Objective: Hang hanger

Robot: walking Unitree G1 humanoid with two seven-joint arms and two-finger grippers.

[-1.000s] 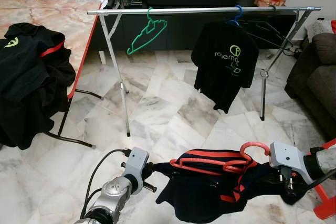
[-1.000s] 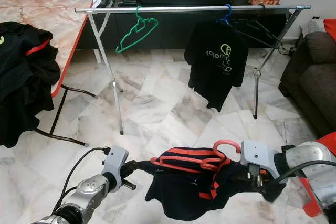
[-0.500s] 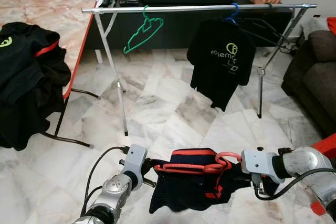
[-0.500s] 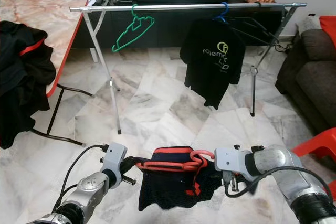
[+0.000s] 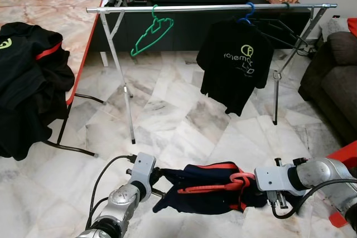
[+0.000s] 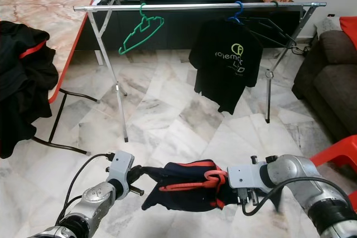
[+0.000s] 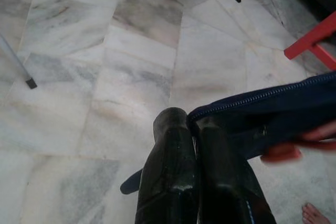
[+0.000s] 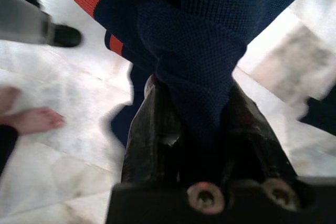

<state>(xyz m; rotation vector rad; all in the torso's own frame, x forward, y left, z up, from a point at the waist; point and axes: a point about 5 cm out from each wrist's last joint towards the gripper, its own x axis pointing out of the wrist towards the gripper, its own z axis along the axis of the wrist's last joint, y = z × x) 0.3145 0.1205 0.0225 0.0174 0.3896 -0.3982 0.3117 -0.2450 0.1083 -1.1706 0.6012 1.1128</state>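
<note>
Silver arms, black cables, each gripper [image 7: 191, 129] with glossy black fingers.

Red hanger [image 5: 223, 184]: lying against the outside of the navy garment [image 5: 195, 193], its shape is unclear.
Right gripper [image 8: 194, 124]: fingers covered by cloth.
Bare foot [image 8: 31, 119]: blurred, cut by the edge.

Both silver arms reach forward low, wrists turned inward. The left gripper [image 7: 191, 129] and right gripper [image 8: 194, 108] are each clamped on cloth.

head stereo: forward-down, shares clothes rack [image 5: 212, 8] | wrist cams: close along fingers [image 7: 173, 177], floor behind
</note>
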